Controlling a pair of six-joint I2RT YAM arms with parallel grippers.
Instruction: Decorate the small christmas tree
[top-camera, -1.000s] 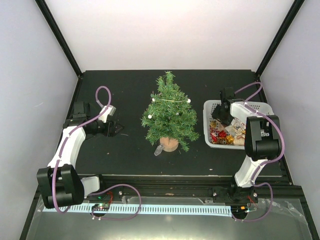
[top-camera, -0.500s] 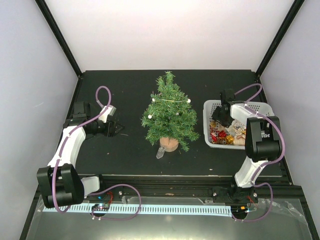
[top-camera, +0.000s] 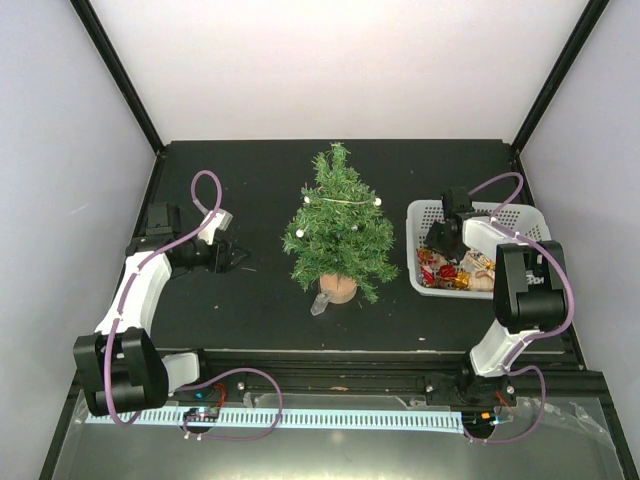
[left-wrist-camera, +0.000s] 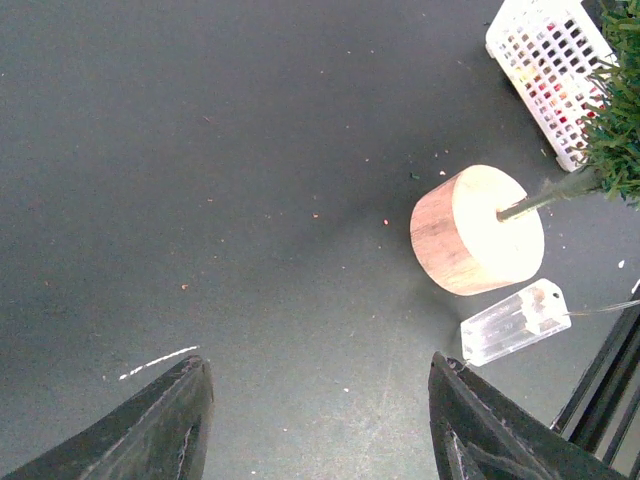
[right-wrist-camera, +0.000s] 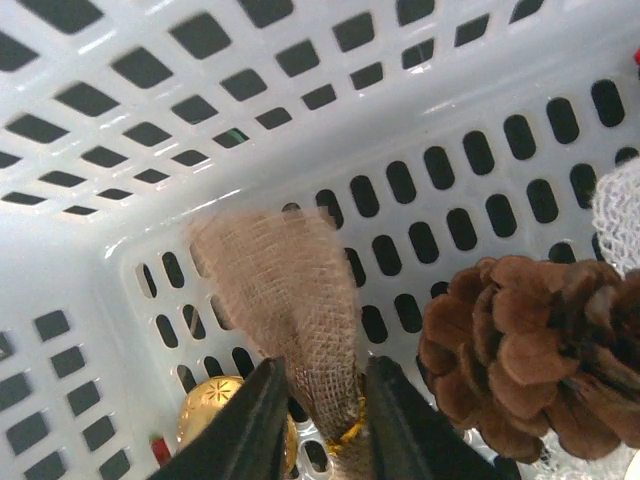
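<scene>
Right claw (right-wrist-camera: 325, 400) is pinching a burlap scrap (right-wrist-camera: 285, 290) in the basket (right-wrist-camera: 480, 90) — the small christmas tree (top-camera: 338, 230) is sitting frame-left of it. Left claw (left-wrist-camera: 315, 380) is hanging open, empty.

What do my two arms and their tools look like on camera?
The left arm and right arm match: white links, black joint housings, and a purple cable looping along each. The left tool and right tool each have two black tapered fingers.
</scene>
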